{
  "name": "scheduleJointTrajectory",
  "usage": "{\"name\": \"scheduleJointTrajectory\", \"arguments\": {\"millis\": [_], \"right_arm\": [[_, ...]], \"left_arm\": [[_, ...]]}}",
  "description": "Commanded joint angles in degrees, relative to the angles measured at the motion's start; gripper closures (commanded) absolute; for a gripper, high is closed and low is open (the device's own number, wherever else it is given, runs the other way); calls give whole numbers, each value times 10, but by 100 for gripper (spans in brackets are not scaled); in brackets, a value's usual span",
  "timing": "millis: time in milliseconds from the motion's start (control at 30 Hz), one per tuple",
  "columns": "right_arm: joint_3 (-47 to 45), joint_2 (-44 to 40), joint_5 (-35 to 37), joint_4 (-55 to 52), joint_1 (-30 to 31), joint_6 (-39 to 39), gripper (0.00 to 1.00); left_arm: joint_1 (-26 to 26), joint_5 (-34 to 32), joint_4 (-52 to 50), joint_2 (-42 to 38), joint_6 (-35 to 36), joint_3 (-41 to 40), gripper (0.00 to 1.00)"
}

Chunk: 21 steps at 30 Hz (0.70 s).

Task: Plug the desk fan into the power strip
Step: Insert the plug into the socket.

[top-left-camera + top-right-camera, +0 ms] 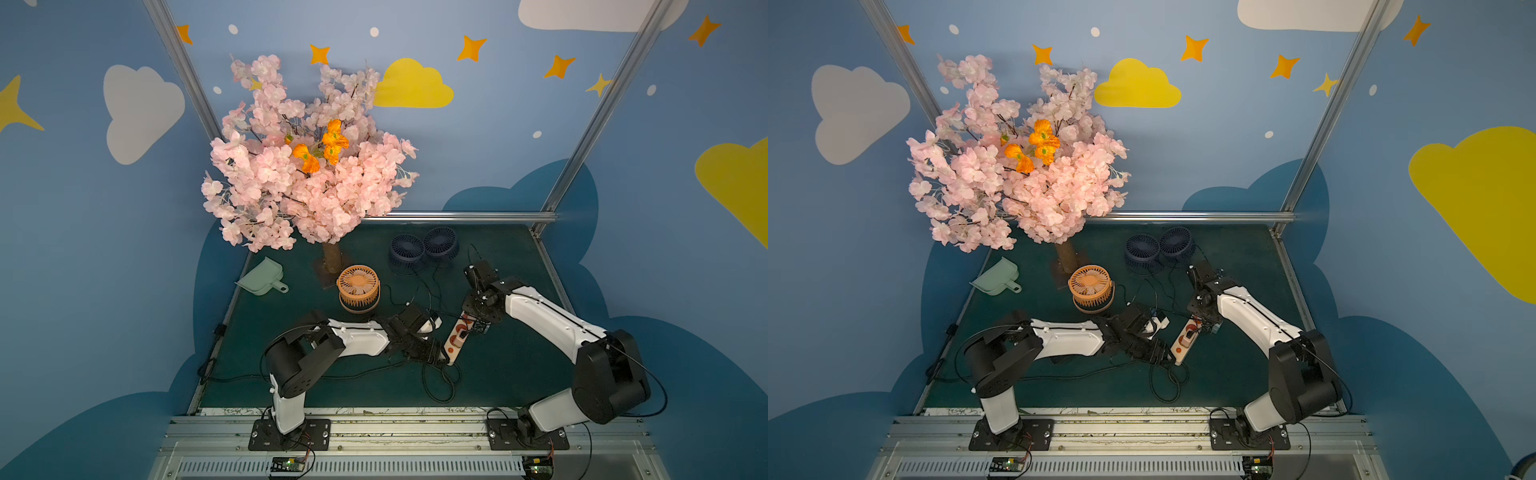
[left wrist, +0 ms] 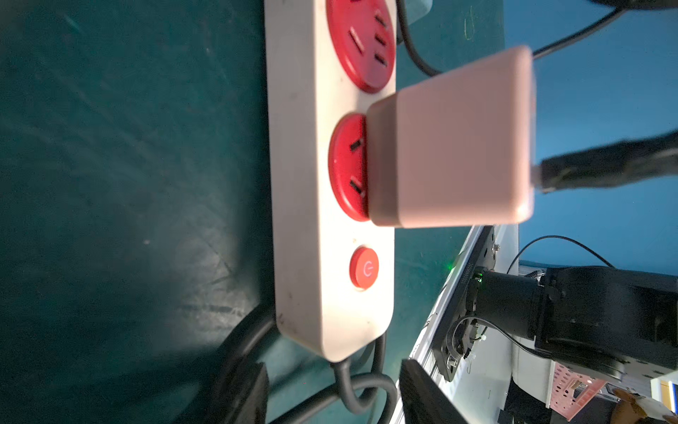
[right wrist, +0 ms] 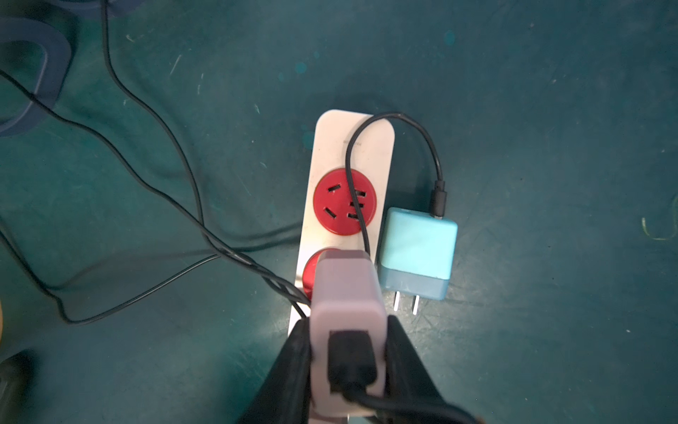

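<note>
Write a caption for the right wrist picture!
Pink charger sits at a red socket on the power strip; blue charger lies unplugged beside it.

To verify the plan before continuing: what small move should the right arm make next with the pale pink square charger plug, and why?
Probably press the pale pink square charger plug straight into the round red socket beside the small red button on the cream plastic power strip. It sits over that socket, but seated prongs are not visible.
</note>
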Motion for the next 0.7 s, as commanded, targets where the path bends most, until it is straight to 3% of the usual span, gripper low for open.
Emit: {"name": "scheduleJointTrajectory", "arguments": {"millis": [0,667], "right_arm": [[-6,10,-14,-3,-2,6,100],[4,-15,-28,-35,0,12,100]], "left_arm": [[-1,0,1,-16,3,-4,39],[-1,3,1,-1,0,1,41]]}}
